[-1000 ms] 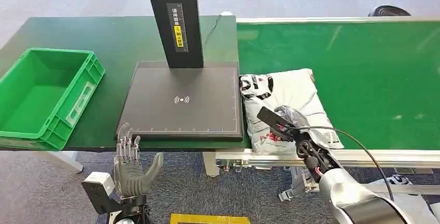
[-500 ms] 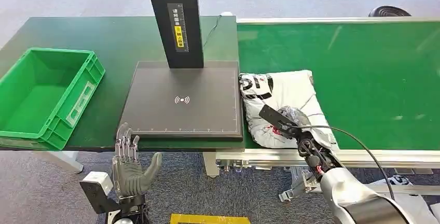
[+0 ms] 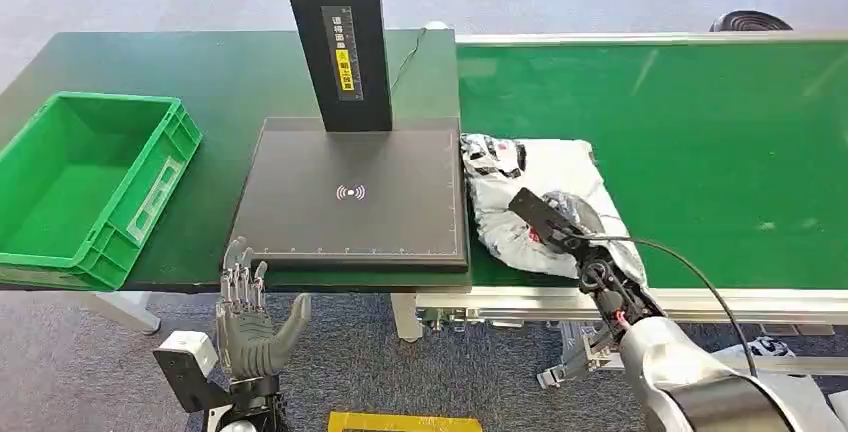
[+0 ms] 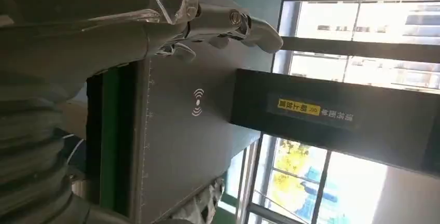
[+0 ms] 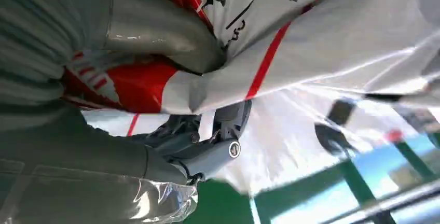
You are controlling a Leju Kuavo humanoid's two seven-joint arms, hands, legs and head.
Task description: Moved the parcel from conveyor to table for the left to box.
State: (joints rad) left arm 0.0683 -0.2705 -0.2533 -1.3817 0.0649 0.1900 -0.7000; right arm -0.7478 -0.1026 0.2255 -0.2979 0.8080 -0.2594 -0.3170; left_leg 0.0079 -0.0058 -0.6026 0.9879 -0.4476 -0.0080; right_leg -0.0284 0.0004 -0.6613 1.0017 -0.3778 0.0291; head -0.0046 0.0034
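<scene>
- Head view: parcel (image 3: pixel 535 197), a white plastic bag with black and red print, lies on the green conveyor (image 3: pixel 700 152) at its near left corner, just beside the black scanner pad (image 3: pixel 350 197).
- Right hand (image 3: pixel 560 227) is on the parcel's near side, its fingers buried in the bag; the bag is bunched up around it.
- Left hand (image 3: pixel 250 317) is held at the table's (image 3: pixel 200 82) front edge, fingers spread and holding nothing.
- Green crate (image 3: pixel 85 187) sits at the table's left end, well apart from the parcel. Black post (image 3: pixel 335 37) rises from the back of the pad.
- Left wrist view: left hand (image 4: pixel 155 27) with fingers (image 4: pixel 254 27) stretched out over the pad (image 4: pixel 192 130), nothing in them; post (image 4: pixel 332 117) beyond.
- Right wrist view: right hand (image 5: pixel 171 94) grips a fold of the parcel (image 5: pixel 311 37), thumb (image 5: pixel 161 29) pressed on one side and fingers (image 5: pixel 218 141) on the other.
</scene>
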